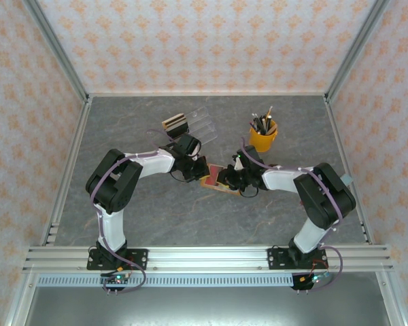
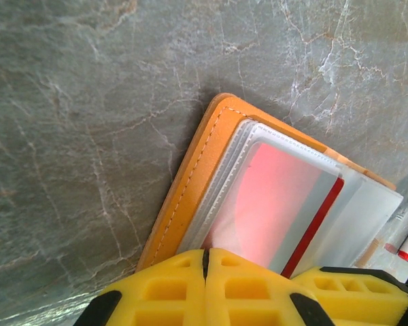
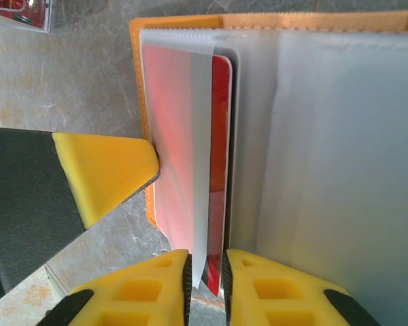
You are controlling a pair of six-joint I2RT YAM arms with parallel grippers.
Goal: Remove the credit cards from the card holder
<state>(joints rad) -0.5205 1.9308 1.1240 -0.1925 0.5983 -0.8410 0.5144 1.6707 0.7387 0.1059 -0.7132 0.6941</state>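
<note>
**A:** Where is the card holder to be found?

**B:** The card holder (image 1: 211,180) is laid open on the grey table (image 1: 156,210), about mid-table, between the two grippers. From above most of it is covered by them. Only an orange corner and a patch of red can be seen there.

**A:** How are the left gripper's fingers set?

**B:** The left gripper (image 2: 205,261) is fully closed, its yellow pads pressed together along a thin seam. The holder's edge on that side is hidden under the pads, so it cannot be told whether anything is pinched there. In the right wrist view, one of its fingertips is seen touching the holder's left orange rim.

**A:** And the right gripper?

**B:** The right gripper (image 3: 206,275) is partly open around the edge of the red card (image 3: 221,136), with only a narrow gap kept between the pads. A translucent leaf also runs into that gap.

**A:** What else is obscured?

**B:** The clear sleeves (image 3: 340,170) are milky and nothing can be read through them. The holder's right part is cut off by the frame. A yellow cup (image 1: 263,138) of pens is stood to the far right. A clear box (image 1: 197,121) is set to the far left, and its contents are hard to identify.
</note>
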